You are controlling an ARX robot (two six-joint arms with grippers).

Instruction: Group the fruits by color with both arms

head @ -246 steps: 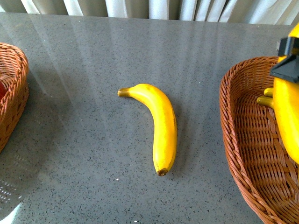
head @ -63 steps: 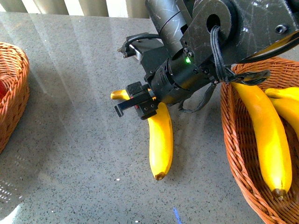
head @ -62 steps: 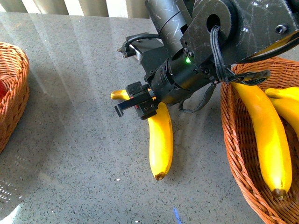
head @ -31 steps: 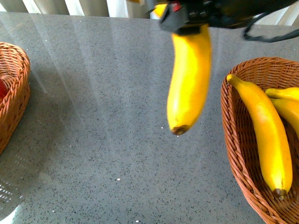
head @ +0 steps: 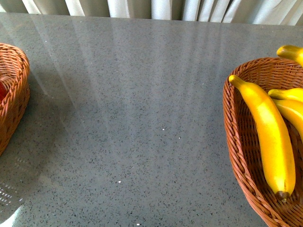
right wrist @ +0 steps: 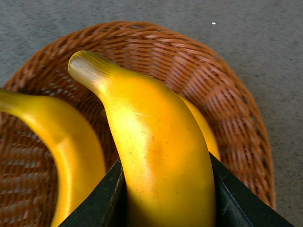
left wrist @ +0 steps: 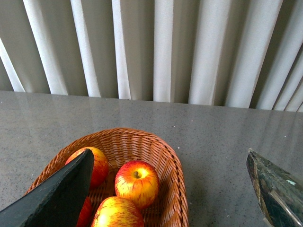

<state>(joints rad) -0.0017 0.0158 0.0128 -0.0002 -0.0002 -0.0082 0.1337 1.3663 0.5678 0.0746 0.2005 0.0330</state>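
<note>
Banana [right wrist: 161, 156] sits clamped between my right gripper's [right wrist: 165, 198] jaws above the right-hand wicker basket [head: 236, 142] holding other bananas [head: 265, 132], so next I lower and release, while my left gripper [left wrist: 170, 189] hangs spread and empty over the apples [left wrist: 136, 183].

Table [head: 142, 118] centre bare; baskets flank: left [head: 12, 94], right [head: 241, 142] banana-filled

Table [head: 142, 118]: grey speckled stone, polished and reflective.
Baskets [head: 236, 142]: brown woven wicker, ribbed and rough.
Bananas [head: 267, 137]: smooth, glossy, plastic-looking.
Apples [left wrist: 137, 183]: shiny, streaked skin.
Curtain [left wrist: 161, 47]: matt pleated cloth.
</note>
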